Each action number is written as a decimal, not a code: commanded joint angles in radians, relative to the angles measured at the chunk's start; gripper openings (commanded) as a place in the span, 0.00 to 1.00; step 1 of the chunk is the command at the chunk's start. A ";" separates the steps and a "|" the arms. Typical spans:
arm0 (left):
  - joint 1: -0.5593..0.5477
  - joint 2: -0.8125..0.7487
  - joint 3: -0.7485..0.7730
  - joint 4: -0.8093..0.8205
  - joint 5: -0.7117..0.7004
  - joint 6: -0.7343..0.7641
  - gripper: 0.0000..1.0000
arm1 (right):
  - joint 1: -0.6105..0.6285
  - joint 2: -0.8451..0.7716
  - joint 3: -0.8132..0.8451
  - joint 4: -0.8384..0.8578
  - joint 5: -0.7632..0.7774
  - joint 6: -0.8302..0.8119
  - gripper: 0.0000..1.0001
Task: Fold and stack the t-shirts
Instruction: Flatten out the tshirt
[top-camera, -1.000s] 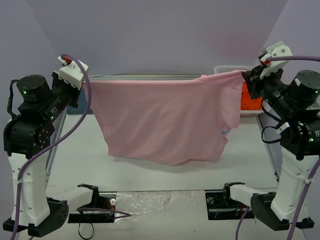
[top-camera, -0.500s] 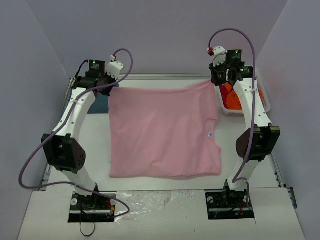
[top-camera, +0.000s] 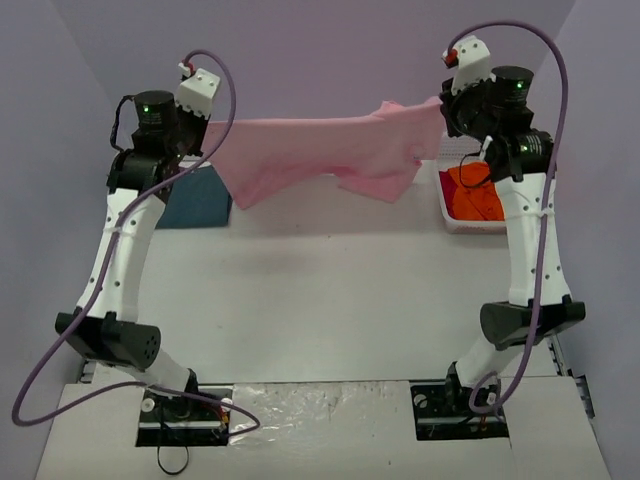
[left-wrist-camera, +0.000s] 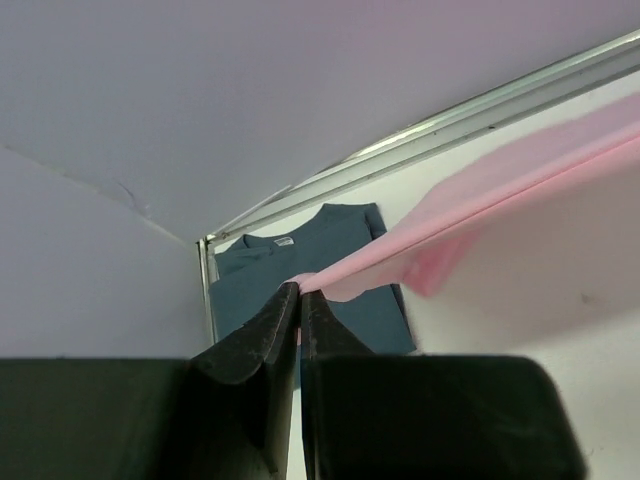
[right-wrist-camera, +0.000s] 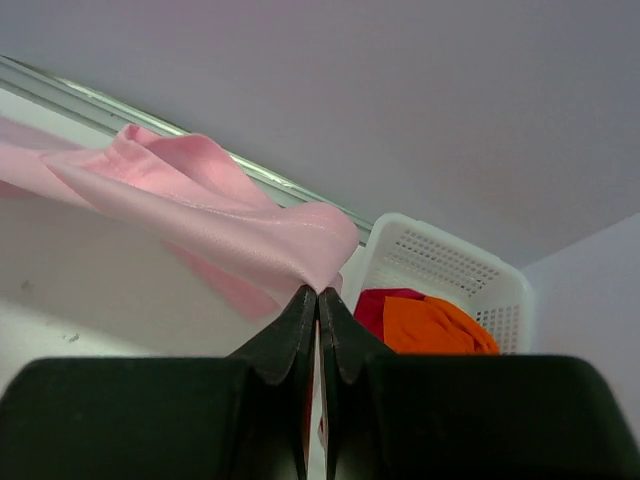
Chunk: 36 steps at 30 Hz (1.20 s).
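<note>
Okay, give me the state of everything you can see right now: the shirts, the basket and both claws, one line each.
Left claw, shut on the pink t-shirt.
Right claw, shut on the pink t-shirt.
Pink t-shirt, lifted off the table, stretched between both claws.
Teal t-shirt, lying flat on the table.
White mesh basket, upright, holding the orange t-shirt.
Orange t-shirt, crumpled in the basket.

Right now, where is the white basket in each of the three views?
Top external: basket at the far right, orange shirt inside.
Left wrist: not in it.
Right wrist: basket right of centre.
Shared landmark: the pink t-shirt, visible in all three.
</note>
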<state>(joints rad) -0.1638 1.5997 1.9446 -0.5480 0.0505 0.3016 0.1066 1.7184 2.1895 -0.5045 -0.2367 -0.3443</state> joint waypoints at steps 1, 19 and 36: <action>-0.003 -0.136 -0.096 0.046 -0.038 -0.022 0.02 | 0.001 -0.161 -0.106 0.029 0.017 -0.002 0.00; 0.037 -0.620 -0.199 -0.257 0.115 0.008 0.02 | -0.039 -0.686 -0.297 -0.066 0.005 0.073 0.00; 0.033 -0.062 -0.339 0.100 0.086 0.111 0.02 | -0.013 -0.190 -0.575 0.181 0.054 -0.041 0.00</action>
<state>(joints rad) -0.1417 1.4532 1.5902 -0.5575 0.1719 0.3649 0.0868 1.4620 1.6611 -0.4423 -0.2459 -0.3485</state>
